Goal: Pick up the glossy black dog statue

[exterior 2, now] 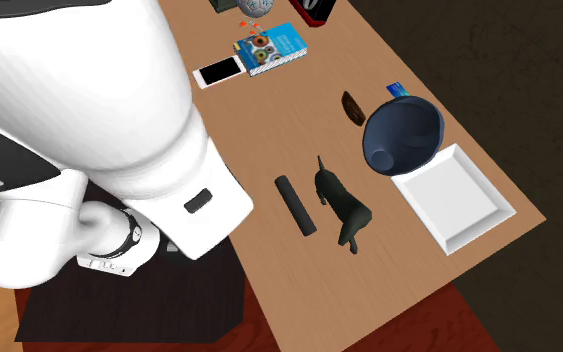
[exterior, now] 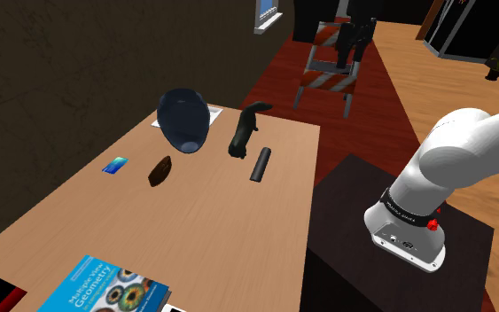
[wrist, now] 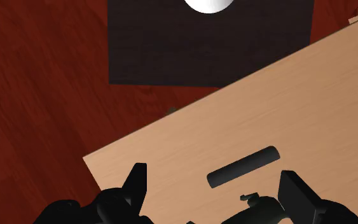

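The glossy black dog statue (exterior: pixel 245 129) stands on the wooden table (exterior: pixel 203 230) near its far end, between a dark blue bowl (exterior: pixel 183 120) and a black cylinder (exterior: pixel 259 164). From the second exterior view the dog statue (exterior 2: pixel 339 205) stands beside the cylinder (exterior 2: pixel 296 205). My gripper (exterior: pixel 352 53) hangs high above the table's far end, apart from everything. In the wrist view the gripper (wrist: pixel 215 191) is open, with the cylinder (wrist: pixel 244 167) and a small part of the dog statue (wrist: pixel 260 205) far below between its fingers (wrist: pixel 136 181).
A white tray (exterior 2: pixel 454 198) lies next to the bowl (exterior 2: pixel 401 135). A brown object (exterior: pixel 159 171), a blue card (exterior: pixel 114 165), a book (exterior: pixel 105 288) and a phone (exterior 2: pixel 218 71) lie further along. A red-and-white barrier (exterior: pixel 327 75) stands on the floor beyond the table.
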Available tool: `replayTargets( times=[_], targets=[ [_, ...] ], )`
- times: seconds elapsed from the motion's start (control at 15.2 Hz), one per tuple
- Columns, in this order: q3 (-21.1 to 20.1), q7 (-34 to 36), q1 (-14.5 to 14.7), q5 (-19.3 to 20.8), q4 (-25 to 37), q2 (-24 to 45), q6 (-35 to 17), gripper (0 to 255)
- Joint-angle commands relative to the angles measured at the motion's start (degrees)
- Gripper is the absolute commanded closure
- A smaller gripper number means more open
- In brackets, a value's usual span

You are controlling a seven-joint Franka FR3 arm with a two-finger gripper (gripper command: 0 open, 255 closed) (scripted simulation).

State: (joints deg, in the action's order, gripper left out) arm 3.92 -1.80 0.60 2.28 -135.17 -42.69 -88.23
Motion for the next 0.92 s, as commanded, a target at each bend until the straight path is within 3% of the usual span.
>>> replayTargets(
  times=[0.0, 0.4, 0.86],
  targets=[
    [0.0, 0.0, 0.0, 0.0, 0.0, 0.0, 0.0, 0],
    [-7.16, 12.74, 0.13, -3.58, -4.99, 4.3, -9.63, 0],
    [-15.19, 27.54, -0.2, -5.7, -6.07, 14.71, -21.32, 0]
  ],
)
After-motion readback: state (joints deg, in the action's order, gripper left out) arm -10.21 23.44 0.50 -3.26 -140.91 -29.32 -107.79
